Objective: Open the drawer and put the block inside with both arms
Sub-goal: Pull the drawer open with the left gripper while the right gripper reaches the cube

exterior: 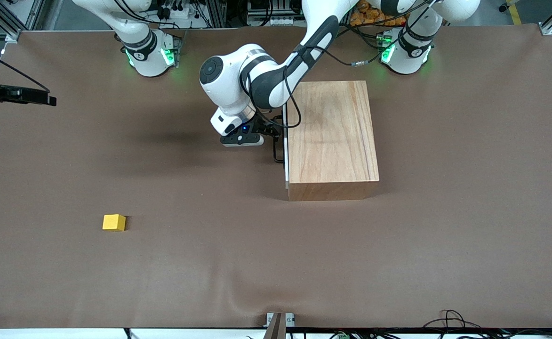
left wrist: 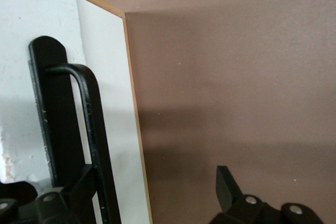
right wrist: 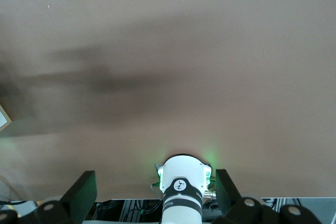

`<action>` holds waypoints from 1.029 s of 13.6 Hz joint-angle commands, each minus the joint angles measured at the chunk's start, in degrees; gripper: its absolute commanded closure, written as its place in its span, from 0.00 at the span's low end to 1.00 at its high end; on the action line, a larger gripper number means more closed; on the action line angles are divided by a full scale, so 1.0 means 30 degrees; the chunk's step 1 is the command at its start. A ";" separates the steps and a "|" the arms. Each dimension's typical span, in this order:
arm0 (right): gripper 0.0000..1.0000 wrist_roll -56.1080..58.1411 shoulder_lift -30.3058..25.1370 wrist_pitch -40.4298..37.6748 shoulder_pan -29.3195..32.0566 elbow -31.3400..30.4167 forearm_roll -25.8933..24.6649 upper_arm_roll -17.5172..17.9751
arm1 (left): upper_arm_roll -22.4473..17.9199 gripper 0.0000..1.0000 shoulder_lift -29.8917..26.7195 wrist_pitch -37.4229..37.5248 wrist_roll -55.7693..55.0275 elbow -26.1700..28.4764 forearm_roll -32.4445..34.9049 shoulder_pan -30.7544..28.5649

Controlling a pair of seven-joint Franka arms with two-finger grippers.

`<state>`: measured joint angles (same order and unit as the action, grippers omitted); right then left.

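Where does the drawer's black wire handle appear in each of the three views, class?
Front view: handle on the drawer's white front, beside the left gripper.
Left wrist view: handle large, one finger apart from it.
Right wrist view: not in it.
Shared landmark: brown table cover.

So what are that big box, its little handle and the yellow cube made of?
The box looks like light unpainted wood, with visible grain lines. Its handle seems to be thin black metal bar, slightly glossy, on a white painted front. The cube is matte yellow, maybe painted wood or foam; I cannot tell which.
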<state>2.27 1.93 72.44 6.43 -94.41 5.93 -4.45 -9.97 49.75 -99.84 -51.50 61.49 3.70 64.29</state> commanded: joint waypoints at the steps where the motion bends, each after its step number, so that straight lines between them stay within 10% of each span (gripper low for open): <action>1: 0.00 0.0501 0.2539 -0.0153 0.1340 0.1638 0.1414 0.0195 | -0.0075 0.00 0.0174 -0.0646 0.0146 -0.0456 -0.0324 0.0046; 14: 0.00 0.6392 0.8728 0.7424 -0.0058 0.4195 0.1246 0.0254 | 0.0070 0.00 0.0701 -0.3925 0.0293 -0.0486 -0.0910 0.0046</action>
<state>20.86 25.21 91.88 8.82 -84.31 9.69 -3.40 -9.74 50.18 -109.09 -51.50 61.48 2.09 64.36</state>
